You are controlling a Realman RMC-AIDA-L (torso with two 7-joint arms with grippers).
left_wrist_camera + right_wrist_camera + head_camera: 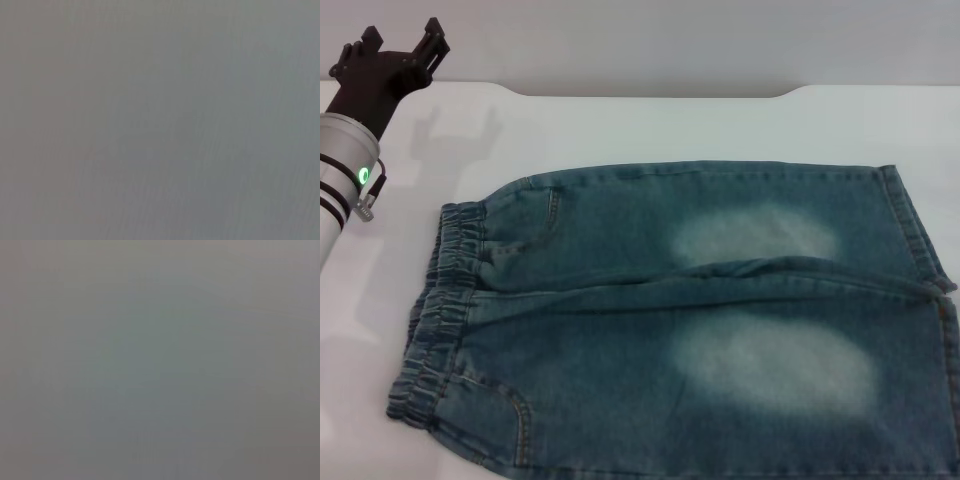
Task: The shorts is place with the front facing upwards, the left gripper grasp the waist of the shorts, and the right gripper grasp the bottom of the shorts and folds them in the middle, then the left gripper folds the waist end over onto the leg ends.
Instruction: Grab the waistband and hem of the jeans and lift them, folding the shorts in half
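We see the left gripper (398,48) at the far left corner of the white table (650,125), its black fingers spread apart and holding nothing, well clear of the cloth. Its silver wrist with the glowing green ring slants down toward the left edge of the head view. The shorts (690,320) lie flat and unfolded, the waist (438,310) toward the left arm, the leg ends (920,230) toward the right. Both wrist views give only blank grey; the right gripper does not show.
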